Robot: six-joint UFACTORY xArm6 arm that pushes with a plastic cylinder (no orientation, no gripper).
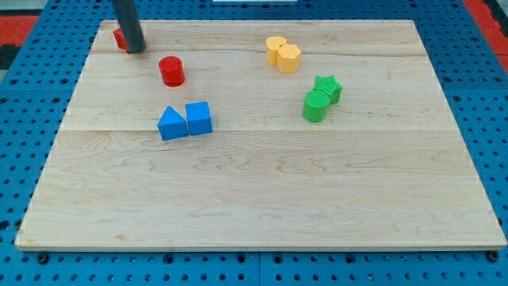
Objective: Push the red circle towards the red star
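Observation:
The red circle point(171, 71) stands on the wooden board at the upper left. The red star point(120, 38) lies near the board's top left corner, mostly hidden behind the dark rod. My tip point(136, 50) rests on the board right beside the star's right side, up and to the left of the red circle, with a gap between the tip and the circle.
A blue triangle point(171, 124) and a blue cube point(198, 117) sit side by side below the red circle. Two yellow blocks point(283, 54) touch at top centre-right. A green star point(328, 87) and a green cylinder point(315, 106) touch at right. The board's bare wood point(262, 191) fills the lower half.

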